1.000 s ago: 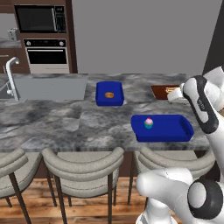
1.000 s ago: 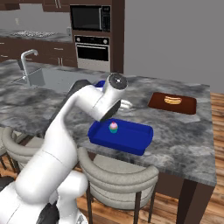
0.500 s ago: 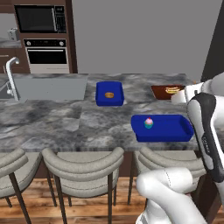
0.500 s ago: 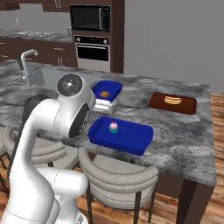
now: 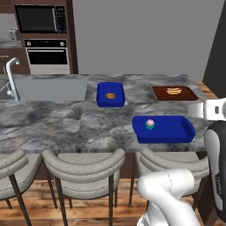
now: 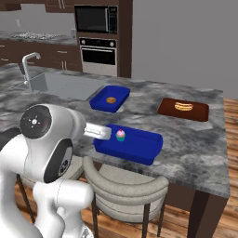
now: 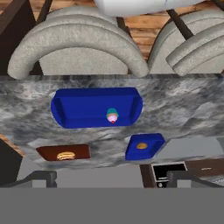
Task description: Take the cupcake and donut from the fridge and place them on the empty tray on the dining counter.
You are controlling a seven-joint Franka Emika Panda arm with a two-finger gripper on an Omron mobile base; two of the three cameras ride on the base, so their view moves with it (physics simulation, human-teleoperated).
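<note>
Cupcake (image 5: pixel 150 124) sits upright inside the wide blue tray (image 5: pixel 176 132) on the marbled worktop (image 5: pixel 66 119), jaws apart, holding nothing

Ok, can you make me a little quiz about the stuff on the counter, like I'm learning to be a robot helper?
1. True or false: the cupcake sits in the wide blue tray.
2. What lies in the smaller blue tray? A) a brown round pastry B) a banana C) a fork
3. Fill in: the flat brown tray holds a ____.

Key:
1. True. It stands near the left end of the tray in the left base view.
2. A, the brown round pastry.
3. Hot dog. All three trays rest on the dining counter.
</note>
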